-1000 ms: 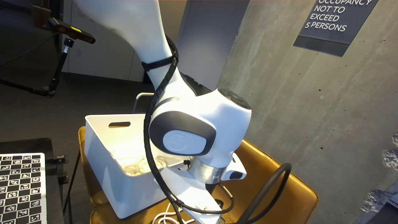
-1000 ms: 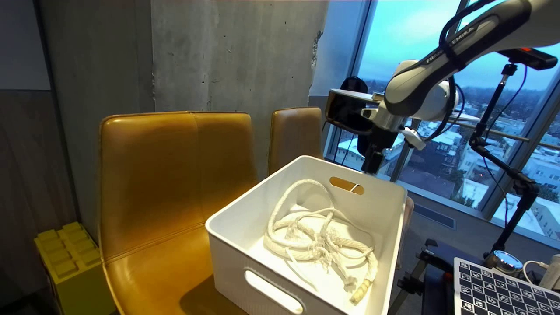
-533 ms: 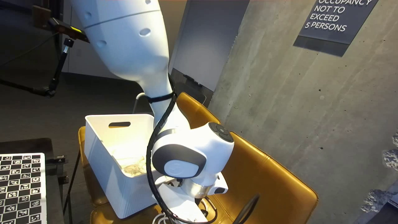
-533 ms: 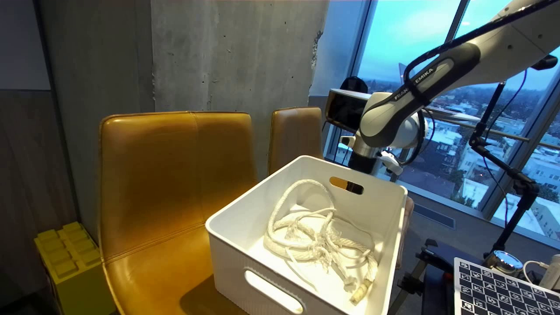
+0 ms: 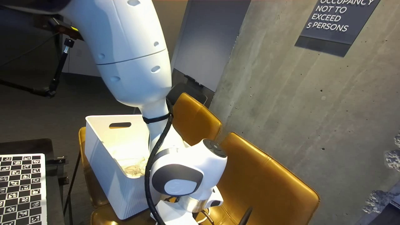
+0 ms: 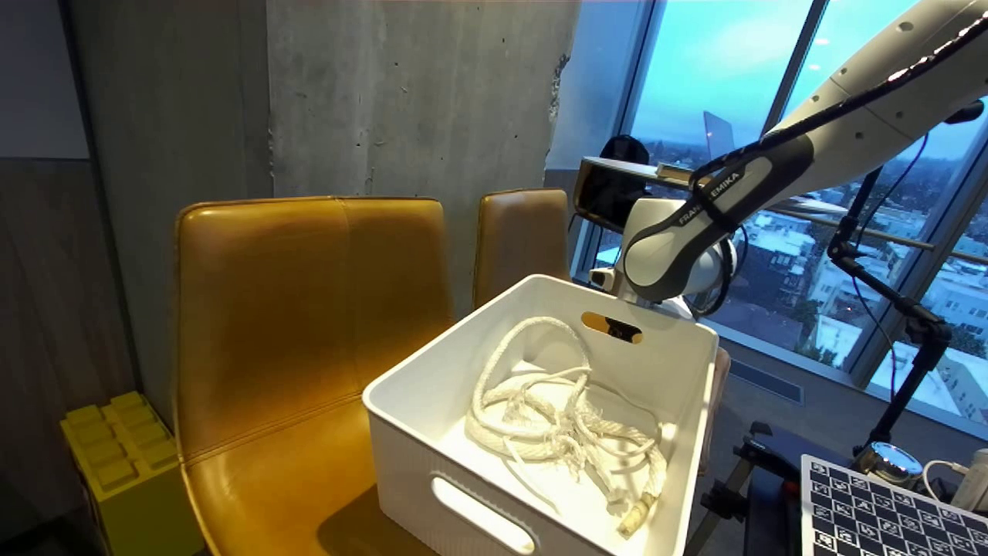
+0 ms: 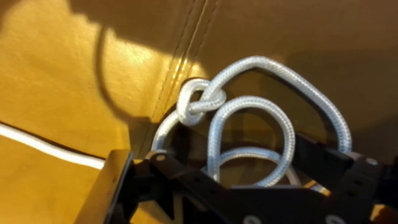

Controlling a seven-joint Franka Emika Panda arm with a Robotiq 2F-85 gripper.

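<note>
**While the pincer point(image 7: 245, 143) stands apart, a cord point(image 7: 248, 101) lies looped between its fingers point(image 7: 320, 155)**

Where the two fingers reach in from the bottom of the wrist view, they are spread well away from each other, with white loops showing between them; whether either one touches the cord cannot be told. The cord rests on the tan leather of a chair point(image 7: 37, 77), by a stitched seam point(image 7: 195, 29). A knot point(image 7: 184, 102) sits just beside a round loop, and a wider arc sweeps over to the right. A white strand point(image 7: 46, 147) runs in from the left edge; whether it belongs to the same cord is unclear.

In an exterior view the arm point(image 5: 134, 78) bends down beside a white bin point(image 5: 106, 175), low over the chair. In both exterior views a pale, frayed rope point(image 6: 567, 444) lies in the bin, and a patterned board point(image 6: 888, 510) shows to one side. A camera point(image 5: 67, 30) is mounted on a black stand point(image 5: 59, 70), partly covered by the arm. A dark sign point(image 5: 337, 31) hangs on the concrete wall point(image 5: 281, 93). In an exterior view a yellow box point(image 6: 147, 494) stands low beside a chair, and tall windows point(image 6: 718, 69) look onto snowy roofs.
</note>
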